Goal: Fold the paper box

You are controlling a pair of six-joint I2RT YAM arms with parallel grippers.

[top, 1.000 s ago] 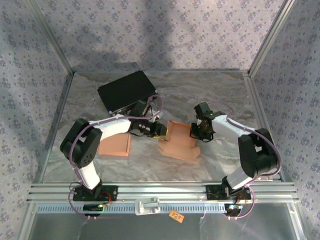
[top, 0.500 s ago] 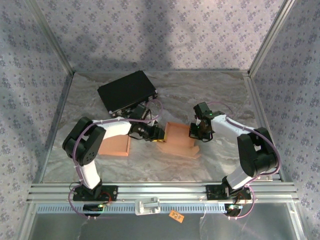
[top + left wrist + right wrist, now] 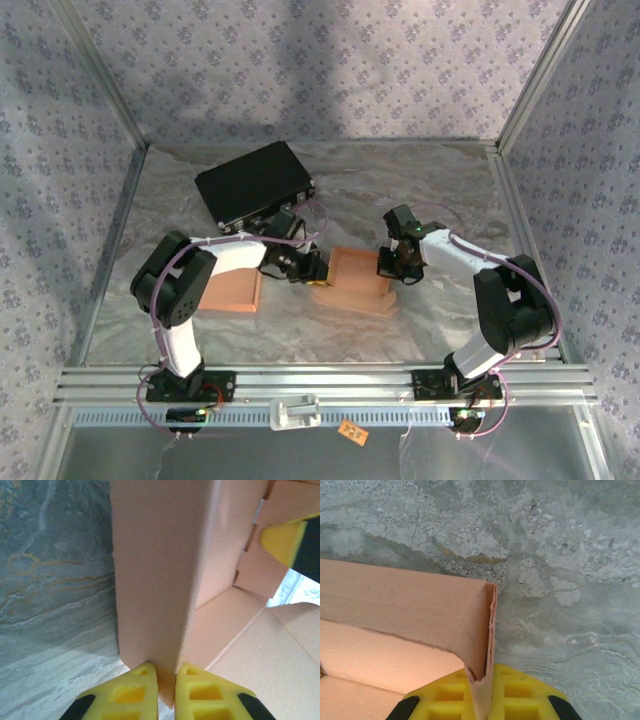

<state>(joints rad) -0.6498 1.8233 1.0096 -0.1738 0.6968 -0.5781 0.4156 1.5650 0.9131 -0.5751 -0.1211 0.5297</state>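
The tan paper box [image 3: 356, 280] sits mid-table, partly folded, with its side walls raised. My left gripper [image 3: 316, 271] is shut on the box's left wall [image 3: 150, 580]; both yellow fingertips [image 3: 125, 695] pinch its lower edge. On the opposite side, my right gripper [image 3: 388, 263] is shut on the box's right wall, where the doubled cardboard edge [image 3: 487, 630] runs down between its yellow fingers [image 3: 520, 692]. The right gripper's yellow tip [image 3: 285, 540] shows across the box in the left wrist view.
A second flat tan box piece [image 3: 230, 290] lies under the left arm. A black case [image 3: 254, 183] rests at the back left. Metal frame posts and patterned walls bound the marbled table [image 3: 440, 190]. An orange tag [image 3: 353, 432] lies on the front rail.
My left gripper has closed onto the box's left wall. The box still sits with its walls raised on the table between the two grippers. The right gripper has stayed shut on its wall.
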